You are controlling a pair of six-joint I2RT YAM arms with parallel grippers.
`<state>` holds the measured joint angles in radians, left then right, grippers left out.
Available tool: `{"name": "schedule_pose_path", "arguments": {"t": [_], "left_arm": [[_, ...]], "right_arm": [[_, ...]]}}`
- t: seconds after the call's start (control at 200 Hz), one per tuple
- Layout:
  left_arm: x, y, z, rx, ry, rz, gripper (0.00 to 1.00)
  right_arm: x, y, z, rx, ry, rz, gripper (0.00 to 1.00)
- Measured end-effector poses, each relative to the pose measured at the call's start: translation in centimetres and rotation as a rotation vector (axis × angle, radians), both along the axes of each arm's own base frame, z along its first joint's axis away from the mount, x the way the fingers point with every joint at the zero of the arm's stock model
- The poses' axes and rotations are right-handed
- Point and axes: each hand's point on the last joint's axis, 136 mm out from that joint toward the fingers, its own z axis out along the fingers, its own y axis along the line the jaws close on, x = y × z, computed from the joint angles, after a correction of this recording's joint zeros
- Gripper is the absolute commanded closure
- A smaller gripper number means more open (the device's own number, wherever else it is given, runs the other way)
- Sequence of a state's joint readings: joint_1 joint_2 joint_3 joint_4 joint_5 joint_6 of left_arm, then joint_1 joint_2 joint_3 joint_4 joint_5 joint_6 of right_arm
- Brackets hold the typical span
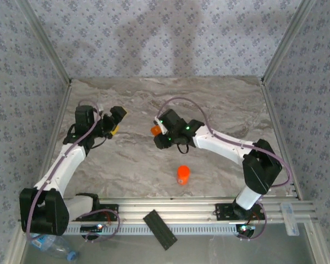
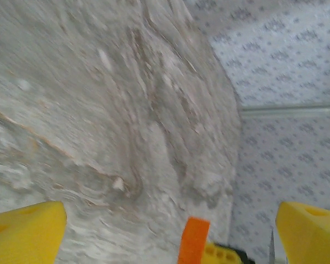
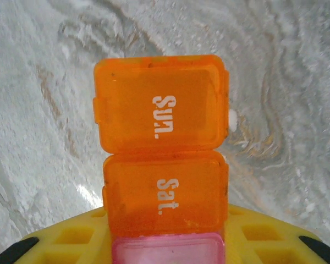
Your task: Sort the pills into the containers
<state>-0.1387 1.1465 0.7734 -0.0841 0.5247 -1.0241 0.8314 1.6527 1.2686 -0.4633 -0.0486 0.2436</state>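
Two tools inspected.

Right tool (image 1: 157, 132): the jaws are drawn in on a weekly pill organizer (image 3: 164, 192). Its pale pink compartment (image 3: 166, 250) sits between the yellow fingers (image 3: 66, 242). The orange "Sat." compartment (image 3: 165, 190) and the "Sun." compartment (image 3: 159, 104) project beyond the fingertips over the marble surface (image 3: 38, 82). Both orange lids appear shut. The organizer is held clear of the surface. Just right of the "Sun." lid lies a white speck (image 3: 231, 116), which may be a pill or a mark in the marble.

On the arm-base side of this tool, an orange pill bottle (image 1: 183, 175) stands upright on the surface, apart from both tools. Its cap state is not legible.

Left tool (image 1: 114, 122): the yellow fingers (image 2: 22, 231) are spread wide with nothing between them. It hangs over bare marble to the left of the right tool, with a clear gap between the two. Its wrist view is blurred.

Beyond the bottle, at the near rail, lies a black flat bar (image 1: 160, 229).

Judgement: the step in hand is securing and presenting the organizer, and sorting proper does not appear to have begun. The next move calls for a compartment lid to be opened, most likely by the free left tool. The right tool must hold steady meanwhile. The lid edge is small, so fingertip placement must be fine. Pills must also be located.
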Motion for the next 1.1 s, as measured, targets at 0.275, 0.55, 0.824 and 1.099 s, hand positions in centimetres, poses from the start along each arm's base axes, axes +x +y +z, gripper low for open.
{"name": "schedule_pose_path", "arguments": {"t": [0.275,0.55,0.824,1.099], "left_arm": [[-0.7,-6.1,1.5,-0.152,-0.014,-0.145,0.15],[-1.0,-9.2,1.0,-0.2,0.007,-0.208,0.21],[-1.0,-10.3,1.1,-0.242,0.007,-0.214,0.24],[-1.0,-10.8,0.1,-0.288,0.046,-0.199,0.25]], "right_arm": [[1.5,0.4,1.8,0.068,-0.009,-0.008,0.59],[1.6,1.0,1.5,0.079,0.0,0.001,0.59],[1.7,1.2,1.3,0.081,0.005,0.004,0.6],[1.9,1.4,1.4,0.096,0.003,-0.006,0.6]]}}
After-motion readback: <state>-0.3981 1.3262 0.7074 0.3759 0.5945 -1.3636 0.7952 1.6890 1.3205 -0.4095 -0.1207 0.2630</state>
